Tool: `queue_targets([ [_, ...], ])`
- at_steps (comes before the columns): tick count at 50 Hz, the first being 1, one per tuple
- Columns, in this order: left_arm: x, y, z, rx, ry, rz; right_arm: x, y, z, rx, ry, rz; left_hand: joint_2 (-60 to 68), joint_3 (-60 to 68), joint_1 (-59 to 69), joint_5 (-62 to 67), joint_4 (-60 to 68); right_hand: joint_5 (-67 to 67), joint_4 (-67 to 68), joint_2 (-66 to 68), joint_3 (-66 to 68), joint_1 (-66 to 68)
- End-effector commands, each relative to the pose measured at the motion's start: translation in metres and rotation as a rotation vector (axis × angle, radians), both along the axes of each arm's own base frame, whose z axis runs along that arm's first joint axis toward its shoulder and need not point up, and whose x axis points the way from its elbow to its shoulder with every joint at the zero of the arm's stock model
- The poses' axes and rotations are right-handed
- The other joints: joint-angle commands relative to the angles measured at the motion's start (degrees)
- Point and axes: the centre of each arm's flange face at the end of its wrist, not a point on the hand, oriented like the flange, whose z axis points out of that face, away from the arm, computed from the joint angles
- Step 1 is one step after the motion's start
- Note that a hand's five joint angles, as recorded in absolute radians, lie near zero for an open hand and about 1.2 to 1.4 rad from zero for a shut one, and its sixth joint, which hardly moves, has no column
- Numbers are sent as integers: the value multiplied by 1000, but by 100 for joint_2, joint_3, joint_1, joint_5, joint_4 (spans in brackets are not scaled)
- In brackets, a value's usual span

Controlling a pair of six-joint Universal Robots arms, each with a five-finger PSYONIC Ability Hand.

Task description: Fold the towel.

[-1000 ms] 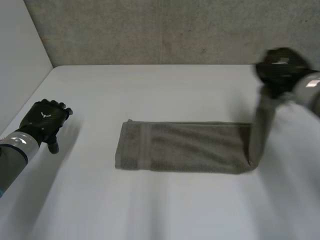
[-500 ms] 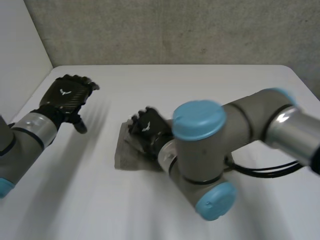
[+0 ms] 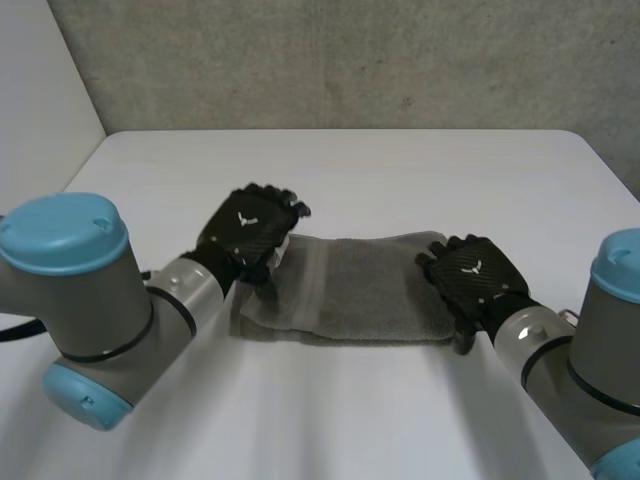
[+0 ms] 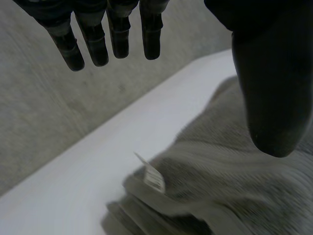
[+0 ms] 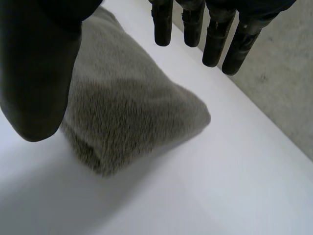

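Left hand [image 3: 250,232] hovers over the left end of the towel [image 3: 375,290], its back turned up in the head view. In its own wrist view the fingers [image 4: 117,34] reach out straight and spread well away from the thumb [image 4: 266,73], grasping nothing, so the hand is open. Whether any fingertip touches the cloth cannot be told. The right hand [image 3: 472,278] is at the opposite, right end of the towel. Its wrist view shows the same posture: straight fingers [image 5: 215,39], thumb [image 5: 39,63] held wide, nothing clasped, so it is open as well. The towel is grey and lies as a folded band across the middle of the white worktop [image 3: 380,170], its long side running from one hand to the other. Under the left palm the towel [image 4: 234,166] shows stacked layers at its end, and a small white label [image 4: 153,177] sticks out at the corner. Under the right palm the towel [image 5: 127,112] ends in a rounded, puffed corner resting on the worktop. A rough grey wall [image 3: 350,60] stands behind the far edge.
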Motion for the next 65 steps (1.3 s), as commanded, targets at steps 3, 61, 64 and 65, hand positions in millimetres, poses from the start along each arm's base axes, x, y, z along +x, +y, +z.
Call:
queue_targets([
  [3, 3, 3, -20, 15, -75, -1, -19, -10, -20, 69, -77, -57, -93, -331, -327, -54, -376, 73, -435, -4, -303, 93],
  [61, 52, -16, 33, -27, 68, 200, 159, 61, -4, -35, 67, 538, -278, -331, -512, -239, -376, 6645, -435, 6567, -303, 6665],
  [64, 52, -18, 36, -35, 72, 204, 168, 68, -16, -26, 65, 548, -295, -331, -529, -256, -376, 6645, -435, 6567, -303, 6665],
  [65, 52, -18, 36, -35, 72, 204, 170, 67, -16, -31, 47, 528, -295, -331, -529, -256, -376, 6645, -435, 6567, -303, 6665],
])
